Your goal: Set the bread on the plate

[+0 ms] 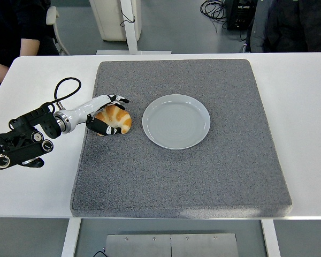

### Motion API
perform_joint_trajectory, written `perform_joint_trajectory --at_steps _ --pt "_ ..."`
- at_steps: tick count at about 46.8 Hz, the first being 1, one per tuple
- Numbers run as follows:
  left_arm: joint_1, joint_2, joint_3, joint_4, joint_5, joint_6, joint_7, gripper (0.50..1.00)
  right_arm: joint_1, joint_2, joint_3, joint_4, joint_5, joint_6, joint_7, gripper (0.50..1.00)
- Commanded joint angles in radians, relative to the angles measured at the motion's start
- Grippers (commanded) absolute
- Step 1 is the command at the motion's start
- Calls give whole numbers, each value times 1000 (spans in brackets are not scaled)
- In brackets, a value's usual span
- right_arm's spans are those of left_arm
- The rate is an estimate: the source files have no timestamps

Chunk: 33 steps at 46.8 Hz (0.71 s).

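The task was barely begun: the left robot hand point(105, 114) had its fingers curled around the bread point(115, 119), which lay on the grey mat point(182, 171) just left of the empty plate point(176, 121), so lifting and placing remained

Left arm point(21, 143) is chunky black housing with round silver screw caps on the joints, then a silver ring at the wrist. The left hand point(99, 113) has a white shell with black fingers point(119, 99). A black cable point(64, 88) loops off the wrist.
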Motion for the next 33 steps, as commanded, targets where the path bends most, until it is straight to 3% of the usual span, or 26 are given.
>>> perform_joint_trajectory --at_steps 1,14,33 --pt "-6 2 -2 1 -1 0 0 693 -1 0 0 0 0 0 0 1000" --pt "-32 12 -17 16 -6 0 0 501 -1 0 -2 0 0 0 0 1000" --pt "-84 39 -2 15 -3 -12 -11 500 -1 0 -2 0 0 0 0 1000"
